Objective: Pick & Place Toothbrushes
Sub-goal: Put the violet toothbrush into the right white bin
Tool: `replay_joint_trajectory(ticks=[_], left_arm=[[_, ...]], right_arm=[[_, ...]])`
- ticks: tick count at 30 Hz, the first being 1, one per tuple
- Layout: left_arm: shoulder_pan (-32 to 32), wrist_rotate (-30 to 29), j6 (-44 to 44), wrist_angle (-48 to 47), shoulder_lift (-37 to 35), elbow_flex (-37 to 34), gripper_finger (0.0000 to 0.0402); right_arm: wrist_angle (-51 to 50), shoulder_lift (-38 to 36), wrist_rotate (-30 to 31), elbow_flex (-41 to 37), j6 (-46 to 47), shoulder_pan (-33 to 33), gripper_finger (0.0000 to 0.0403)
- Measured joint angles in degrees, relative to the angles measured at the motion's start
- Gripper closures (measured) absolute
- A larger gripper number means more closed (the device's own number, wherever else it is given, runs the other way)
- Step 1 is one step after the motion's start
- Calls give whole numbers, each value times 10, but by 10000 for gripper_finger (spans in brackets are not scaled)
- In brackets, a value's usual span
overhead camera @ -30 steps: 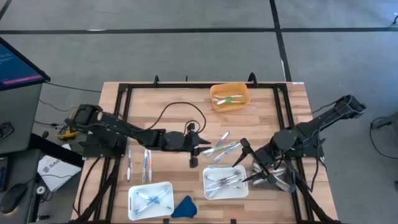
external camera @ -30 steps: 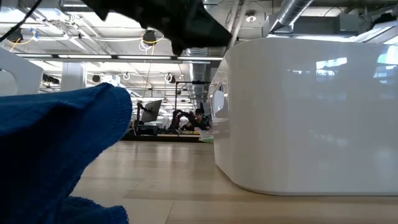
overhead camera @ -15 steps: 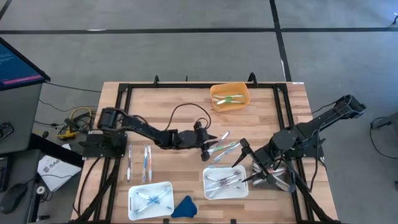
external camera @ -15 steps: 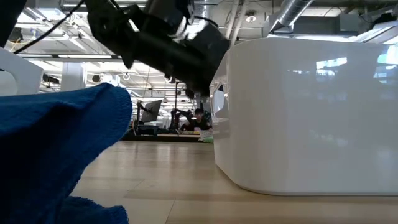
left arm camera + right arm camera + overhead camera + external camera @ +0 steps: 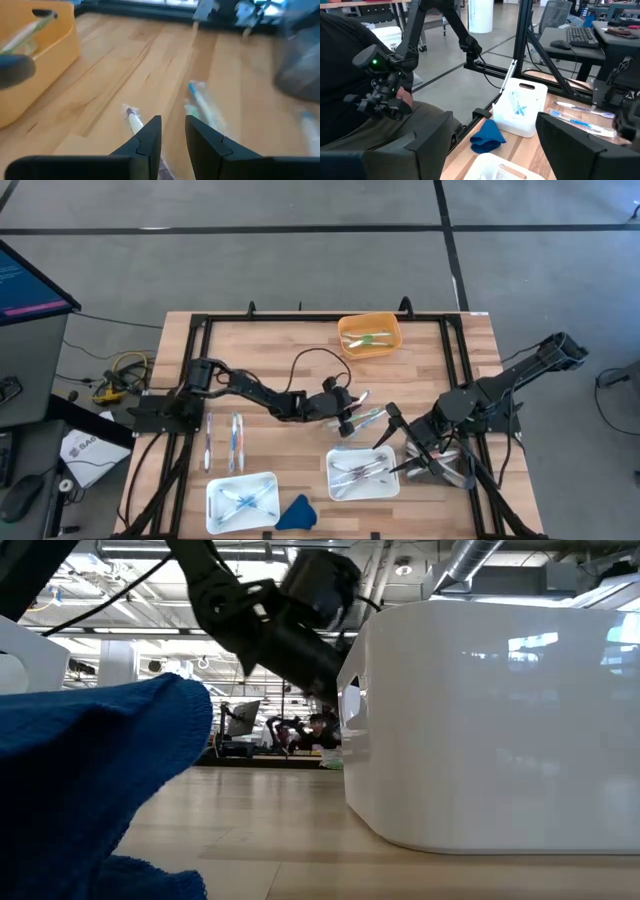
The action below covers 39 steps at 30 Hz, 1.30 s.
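The toothbrushes lay in several groups on the wooden table. A loose cluster (image 5: 362, 416) of white sticks with blue and green accents sat near the middle, fanned at slight angles. Two more (image 5: 236, 442) lay parallel and lengthwise toward the left side, with a third (image 5: 208, 442) just beside them. Others rested crossed inside a white tray (image 5: 362, 472), a second white tray (image 5: 241, 500) and an orange bin (image 5: 368, 338), possibly two or three in each; the exact count was unclear.
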Motion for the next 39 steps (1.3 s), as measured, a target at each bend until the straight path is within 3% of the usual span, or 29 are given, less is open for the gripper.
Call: replay_joint_trajectory(ticks=[6,39], left_arm=[[16,8,0,-97,27,53,321],[22,54,-18,-136,43,57,321]], right_arm=[[0,0,0,0,0,0,124],[-2,3,0,0,0,-16,124]])
